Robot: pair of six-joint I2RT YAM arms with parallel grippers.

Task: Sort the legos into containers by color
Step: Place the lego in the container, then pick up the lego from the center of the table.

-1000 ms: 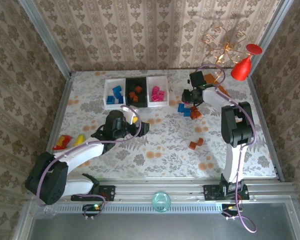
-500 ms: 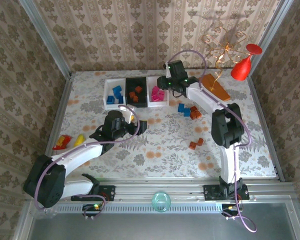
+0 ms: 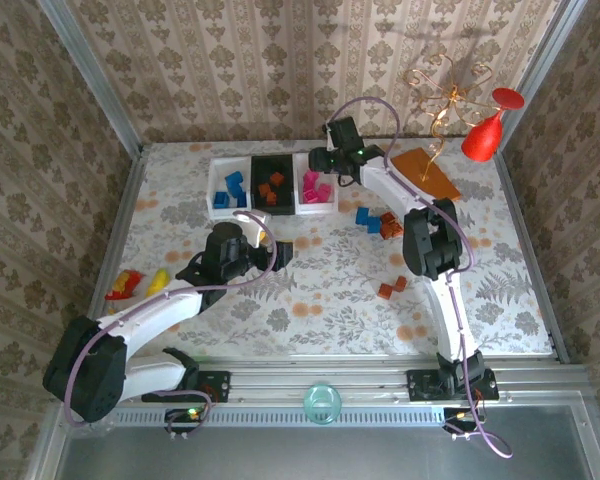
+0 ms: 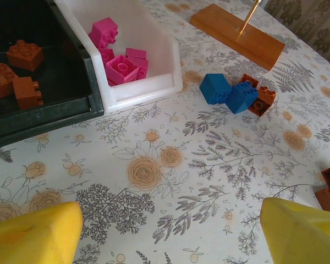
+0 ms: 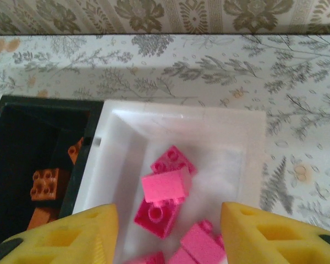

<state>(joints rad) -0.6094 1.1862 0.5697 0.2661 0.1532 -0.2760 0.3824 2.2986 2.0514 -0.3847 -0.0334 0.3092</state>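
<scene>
Floral tablecloth on the table, patterned wallpaper on the walls. Three trays sat in a row at the far side: left white tray with blue bricks, black tray in the middle with brown bricks, right white tray with pink bricks.

Right gripper hung over the far end of the right white tray. In the right wrist view its yellow fingers stood apart. A pink brick showed in the gap over the other pink ones in the tray, touched by neither finger, so jaws open and gripping nothing. Can't tell if that brick was resting or in the air.

Left gripper was over bare cloth on the near side of the trays, apart from them. Its yellow fingertips were spread wide with nothing between them.

Loose bricks on the cloth:
- two loose blue bricks, touching a brown brick, to the right of the trays
- a brown pair nearer the arms
- red and yellow pieces by the left edge

Orange board lay at the far right, and a red goblet stood beyond it
</scene>
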